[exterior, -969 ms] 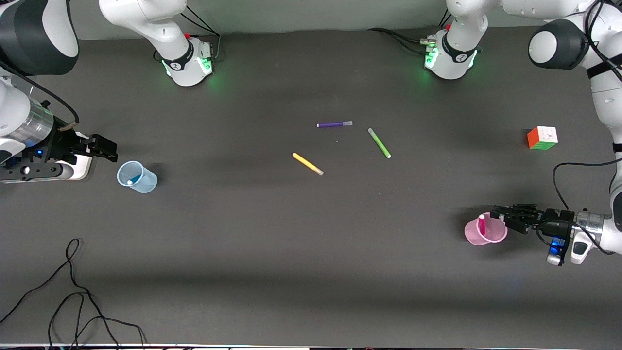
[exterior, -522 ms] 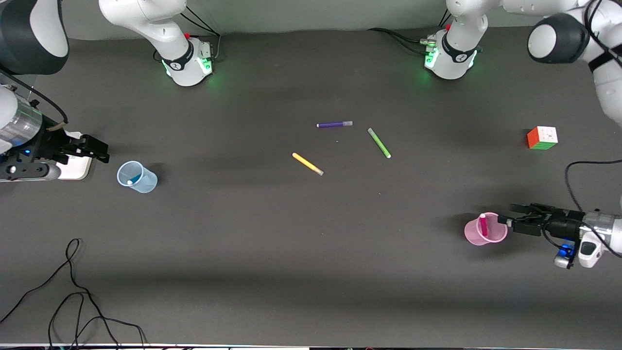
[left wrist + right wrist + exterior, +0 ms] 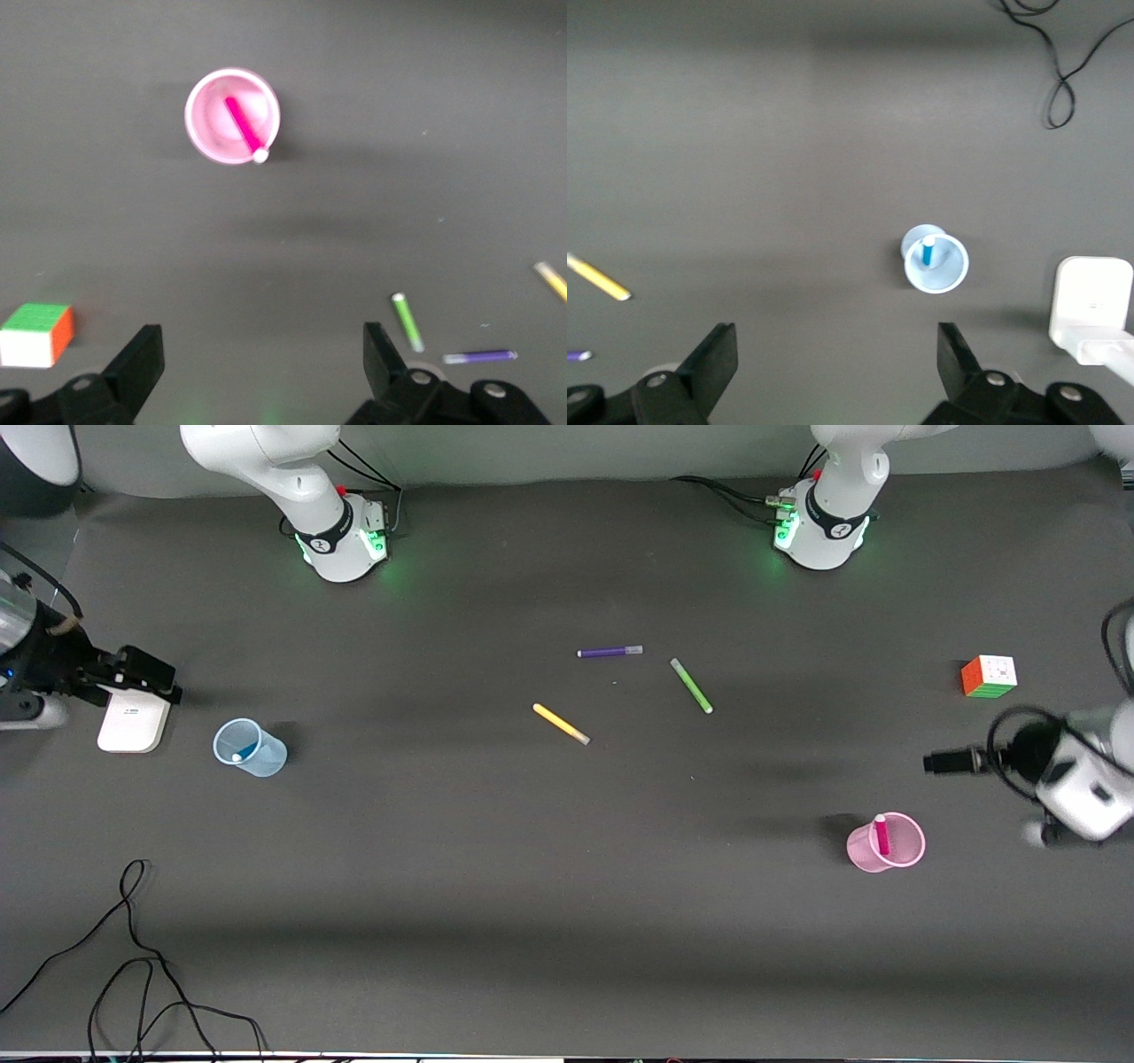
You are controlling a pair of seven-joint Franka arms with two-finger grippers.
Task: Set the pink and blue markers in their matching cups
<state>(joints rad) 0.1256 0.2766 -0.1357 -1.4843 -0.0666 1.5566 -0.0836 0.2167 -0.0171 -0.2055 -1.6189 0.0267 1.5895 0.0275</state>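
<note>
Two cups—pink cup (image 3: 886, 843) with pink marker (image 3: 881, 834), blue cup (image 3: 250, 747) with blue marker (image 3: 928, 254)—three loose markers (image 3: 561, 724); left gripper (image 3: 257, 354), right gripper (image 3: 837, 359) wide, empty.

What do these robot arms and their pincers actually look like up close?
Glossy white rounded arm shells with dark grey joint bands. Each base glows green and has black cables plugged in. The left gripper and right gripper are black, with two flat angular fingers; a black cable loops by the left wrist.

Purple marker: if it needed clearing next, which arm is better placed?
Neither clearly. The purple marker lies mid-table. Left gripper and right gripper are both open and empty at their own ends of the table. Pink marker is in the pink cup, blue marker in the blue cup.
</note>
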